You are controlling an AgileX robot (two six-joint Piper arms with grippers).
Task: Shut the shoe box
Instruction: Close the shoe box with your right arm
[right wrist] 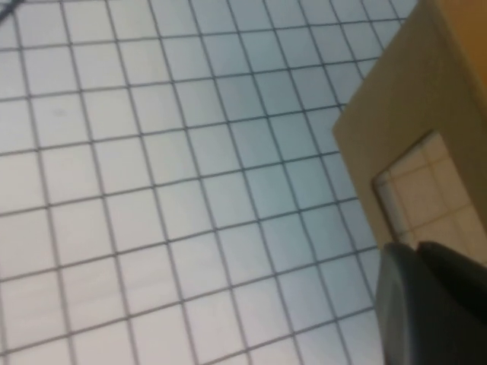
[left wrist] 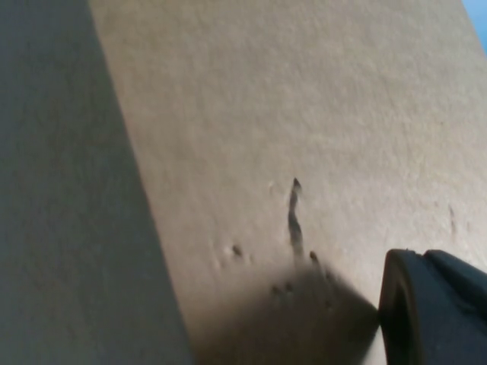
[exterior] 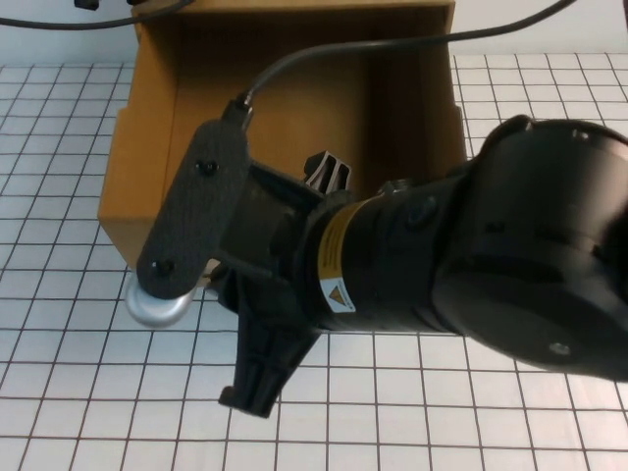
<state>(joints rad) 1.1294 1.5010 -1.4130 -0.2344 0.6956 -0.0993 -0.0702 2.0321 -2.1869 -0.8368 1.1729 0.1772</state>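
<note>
The brown cardboard shoe box (exterior: 285, 118) stands open at the far centre of the white gridded table (exterior: 471, 402). The right gripper (exterior: 329, 177) hangs beside it; the left gripper (left wrist: 434, 308) presses near plain cardboard. Neither's opening can be told.

My arm (exterior: 471, 265) is glossy black with a yellow warning label. A black carbon-weave plate with two screws caps my wrist, and a dark cable leaves it
</note>
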